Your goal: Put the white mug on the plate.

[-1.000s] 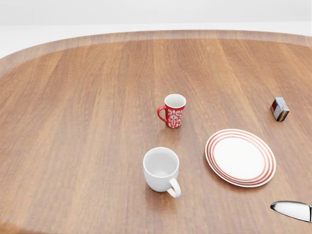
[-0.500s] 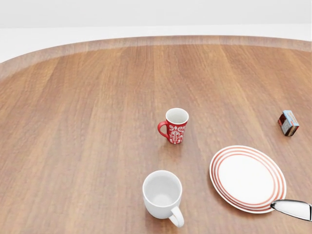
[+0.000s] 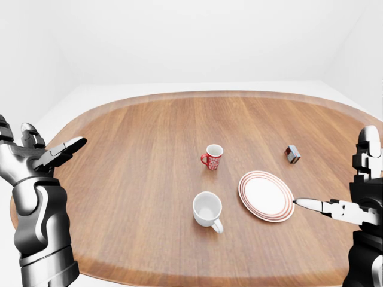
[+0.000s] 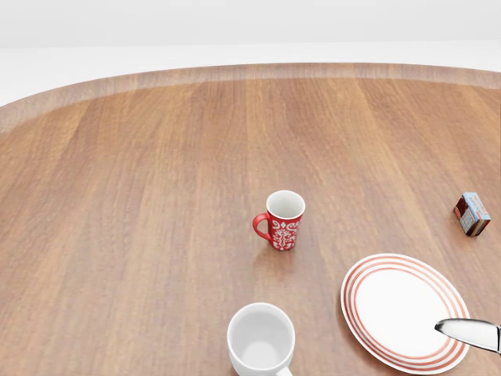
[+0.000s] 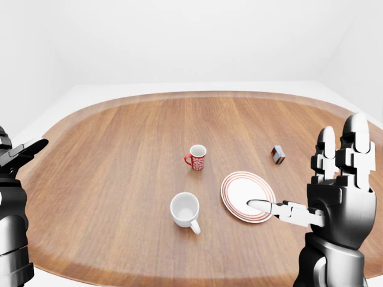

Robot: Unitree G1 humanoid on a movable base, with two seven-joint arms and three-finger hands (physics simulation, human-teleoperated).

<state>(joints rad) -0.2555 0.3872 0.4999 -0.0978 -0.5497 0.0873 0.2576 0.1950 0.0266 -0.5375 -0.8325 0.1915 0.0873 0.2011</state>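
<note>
white mug [image 4: 261,342] cut off at head view's bottom, left hand [image 3: 30,156] and right hand [image 5: 338,179] both splayed

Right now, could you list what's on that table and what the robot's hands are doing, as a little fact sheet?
Table: oval, wooden.
White mug: upright, empty, handle toward bottom right of the left-eye view, left of the plate and apart from it.
Plate: white with red rings, nothing on it.
Red mug: patterned, upright, above the white mug in the view.
Small box: near the table's right side.
Left hand: fingers open, holding nothing, off the table's left edge.
Right hand: fingers open, holding nothing, one finger stretched toward the plate.
</note>
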